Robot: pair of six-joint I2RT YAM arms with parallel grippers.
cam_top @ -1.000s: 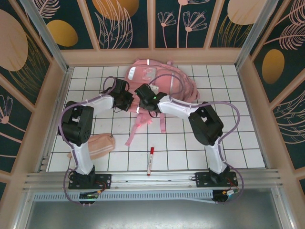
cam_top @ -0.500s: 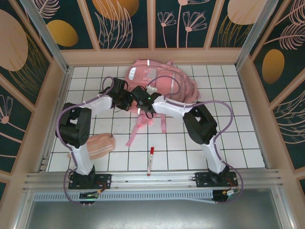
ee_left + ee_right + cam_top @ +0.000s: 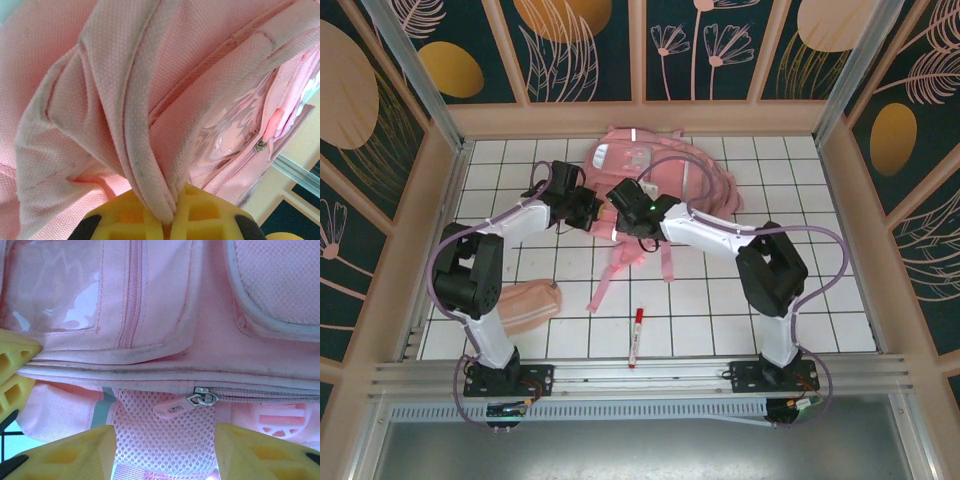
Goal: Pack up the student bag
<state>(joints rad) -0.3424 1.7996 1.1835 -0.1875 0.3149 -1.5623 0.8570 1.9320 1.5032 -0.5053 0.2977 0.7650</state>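
Observation:
The student bag (image 3: 660, 172), a light-pink backpack, lies at the back middle of the tiled table with its straps trailing toward me. My left gripper (image 3: 588, 209) is at its left edge, and its yellow jaws (image 3: 172, 220) are shut on a fold of the bag's pink fabric (image 3: 145, 150). My right gripper (image 3: 626, 216) is just beside it at the bag's near edge. It stands open (image 3: 165, 455) with pink mesh (image 3: 165, 440) between the fingers. A pink zipper pull (image 3: 172, 410) hangs from its metal slider (image 3: 202, 398) just above that gap.
A peach-pink pencil pouch (image 3: 525, 304) lies at the front left next to the left arm. A red-capped marker (image 3: 636, 335) lies near the front middle. Another yellow finger (image 3: 14, 372) shows at the left edge of the right wrist view. Walls close off the back and sides of the table.
The right arm's elbow has swung out to the right while its gripper stayed at the bag's near edge. The left gripper has risen a little, still holding the bag fabric.

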